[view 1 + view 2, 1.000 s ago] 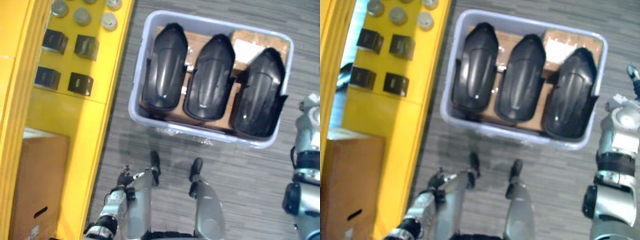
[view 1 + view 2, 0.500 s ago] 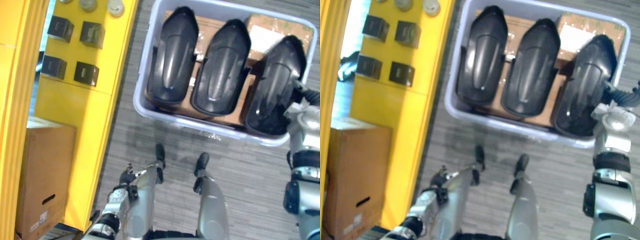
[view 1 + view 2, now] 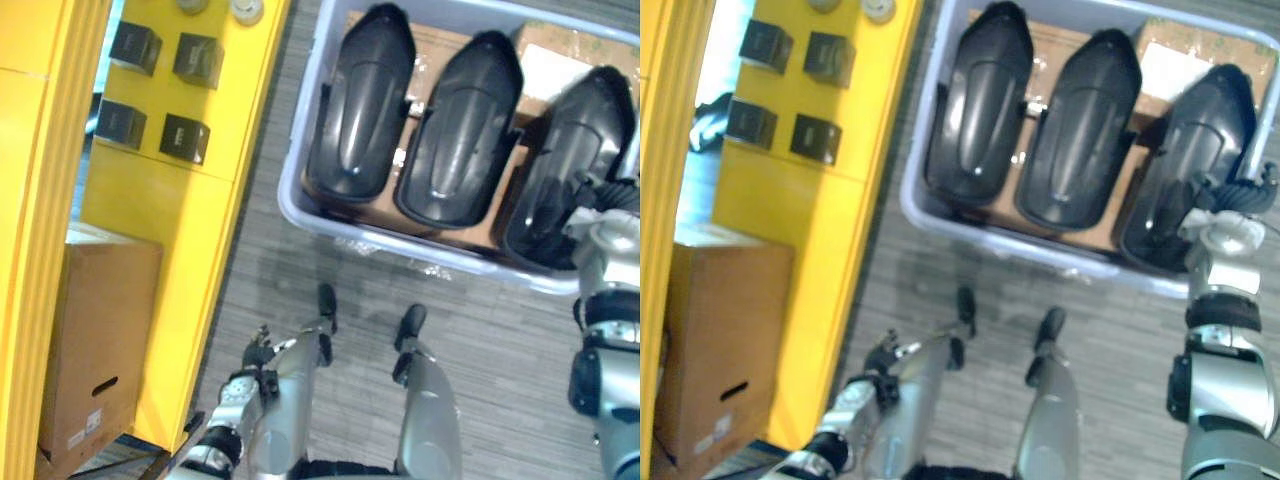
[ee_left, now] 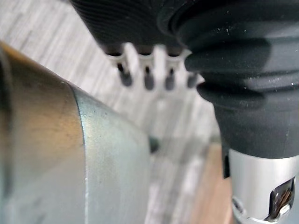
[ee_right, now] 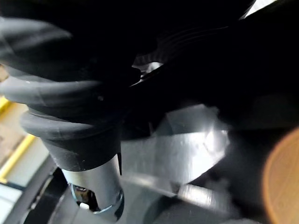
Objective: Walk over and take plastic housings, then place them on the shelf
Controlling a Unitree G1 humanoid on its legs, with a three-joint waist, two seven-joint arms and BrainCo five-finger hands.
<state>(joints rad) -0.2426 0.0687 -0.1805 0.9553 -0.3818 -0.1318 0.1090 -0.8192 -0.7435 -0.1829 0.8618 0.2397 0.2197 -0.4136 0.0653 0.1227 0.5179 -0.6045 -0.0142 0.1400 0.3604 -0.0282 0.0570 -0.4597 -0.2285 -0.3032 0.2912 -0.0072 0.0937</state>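
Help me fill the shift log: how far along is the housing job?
Done: the walk-over, judging by the robot standing at the bin. In hand: the right hand is over the rightmost housing, grip unreadable; the left hand hangs open and empty. Left: all three housings lie in the bin, none on the yellow shelf, so every pick and placement remains.

no text is readable; the cardboard box (image 3: pixel 105 330) bears an illegible label (image 3: pixel 68 440)

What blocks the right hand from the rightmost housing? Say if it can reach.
Probably yes: the right hand hangs over the rightmost housing in the open-topped bin; nothing lies between them.
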